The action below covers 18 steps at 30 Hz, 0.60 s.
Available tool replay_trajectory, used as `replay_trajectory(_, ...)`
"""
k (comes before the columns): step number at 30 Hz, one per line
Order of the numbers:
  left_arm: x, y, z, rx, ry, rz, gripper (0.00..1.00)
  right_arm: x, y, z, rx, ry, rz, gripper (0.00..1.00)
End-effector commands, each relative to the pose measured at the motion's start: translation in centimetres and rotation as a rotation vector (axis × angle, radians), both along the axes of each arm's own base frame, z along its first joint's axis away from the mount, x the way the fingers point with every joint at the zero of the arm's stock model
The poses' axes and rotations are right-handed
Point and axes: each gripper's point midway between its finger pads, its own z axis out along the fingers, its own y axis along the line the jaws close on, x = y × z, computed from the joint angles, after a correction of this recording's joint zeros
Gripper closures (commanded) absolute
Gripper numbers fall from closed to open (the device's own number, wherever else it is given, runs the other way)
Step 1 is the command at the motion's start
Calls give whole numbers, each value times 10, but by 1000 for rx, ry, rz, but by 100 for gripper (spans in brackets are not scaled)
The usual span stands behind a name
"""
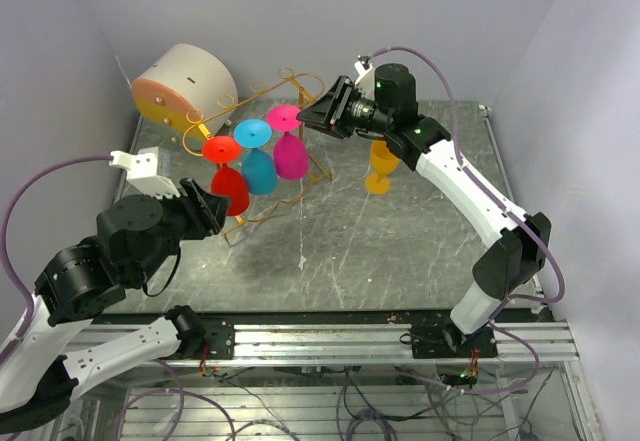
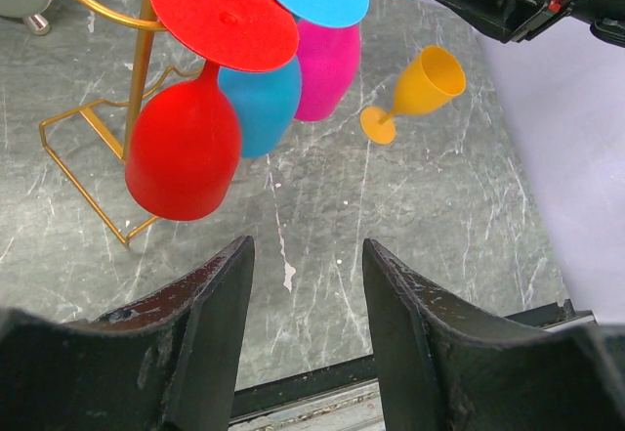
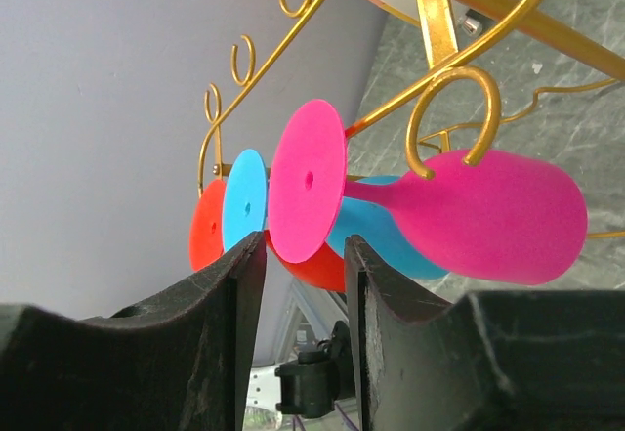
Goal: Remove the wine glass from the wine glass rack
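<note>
The gold wire wine glass rack (image 1: 262,89) stands at the back of the table with three wine glasses hanging upside down from its rails: red (image 1: 230,189), blue (image 1: 259,171) and magenta (image 1: 290,153). My right gripper (image 1: 304,121) is level with the rail ends. Its jaws stand apart, and the rim of the magenta glass's foot disc (image 3: 308,182) sits between the fingertips in the right wrist view, with the right gripper (image 3: 304,240) not clamped on it. My left gripper (image 2: 308,245) hovers open and holds nothing, a little in front of the red glass (image 2: 184,148).
An orange glass (image 1: 381,168) stands upright on the marble table, right of the rack and partly under my right arm. A cream drum with an orange face (image 1: 185,81) sits behind the rack at the back left. Walls close in on three sides.
</note>
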Motion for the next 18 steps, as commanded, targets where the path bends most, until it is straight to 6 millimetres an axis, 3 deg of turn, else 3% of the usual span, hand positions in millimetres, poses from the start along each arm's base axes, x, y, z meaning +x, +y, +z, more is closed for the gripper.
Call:
replay_trajectory(1, -1, 8, 13, -26, -21, 29, 41, 5, 5, 10, 32, -32, -3, 63)
replay_trajectory(12, -2, 12, 14, -32, -22, 40, 42, 15, 11, -3, 37, -13, -9, 66)
replay_trajectory(18, -2, 12, 11, -25, -14, 41, 42, 16, 13, -5, 48, -14, -2, 73)
